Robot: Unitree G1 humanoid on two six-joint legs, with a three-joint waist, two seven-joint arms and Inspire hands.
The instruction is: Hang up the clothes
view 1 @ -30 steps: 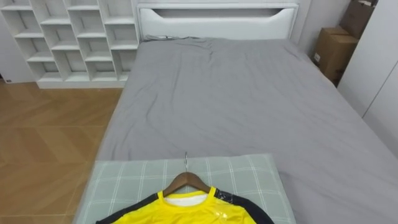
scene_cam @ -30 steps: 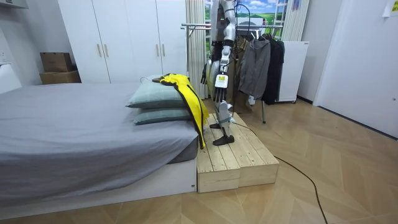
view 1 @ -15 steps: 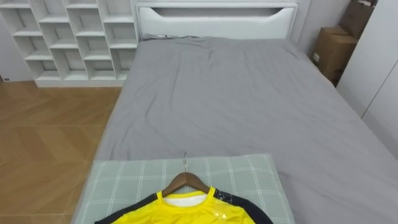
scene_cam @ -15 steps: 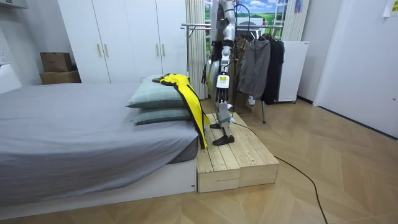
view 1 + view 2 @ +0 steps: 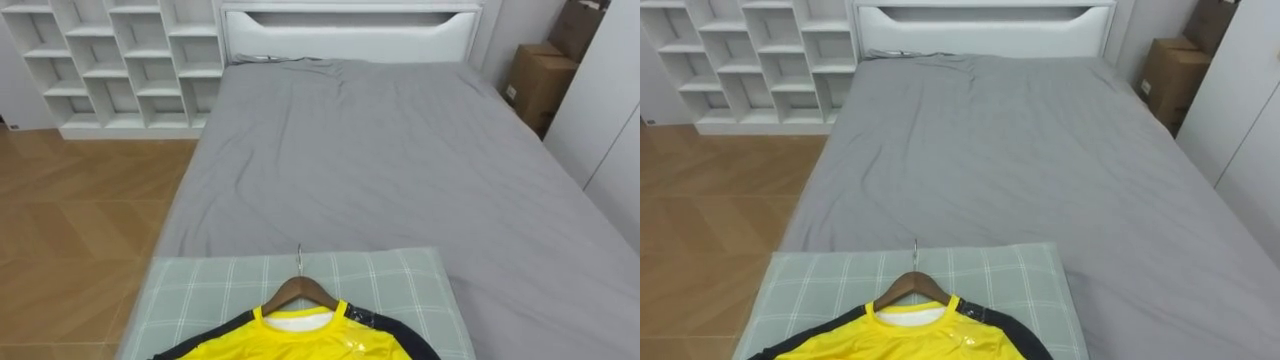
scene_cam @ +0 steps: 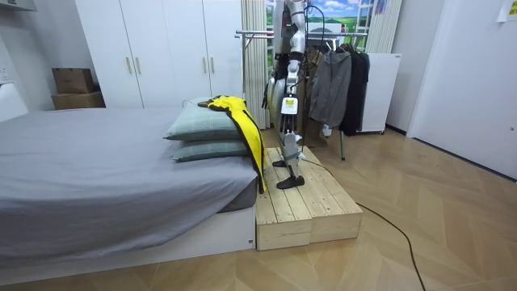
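Observation:
A yellow shirt [image 5: 300,342] with dark sleeves lies on a wooden hanger [image 5: 300,290] atop a pale checked pillow [image 5: 200,290] at the near end of the bed. The hanger's metal hook [image 5: 298,258] points toward the headboard. In the room view the shirt [image 6: 246,125] drapes over the stacked pillows [image 6: 198,125] and down the bed's end. I stand upright on a wooden platform [image 6: 311,206] at that end, facing the bed. My left hand [image 6: 284,101] hangs at my side, clear of the shirt. A clothes rack [image 6: 258,34] stands behind me.
The grey bed [image 5: 400,160] stretches ahead to a white headboard [image 5: 350,30]. A white cubby shelf [image 5: 120,60] is on my left, a cardboard box [image 5: 535,85] on my right. Dark garments [image 6: 335,85] hang on the rack. The platform's edge drops to wood floor [image 6: 420,202].

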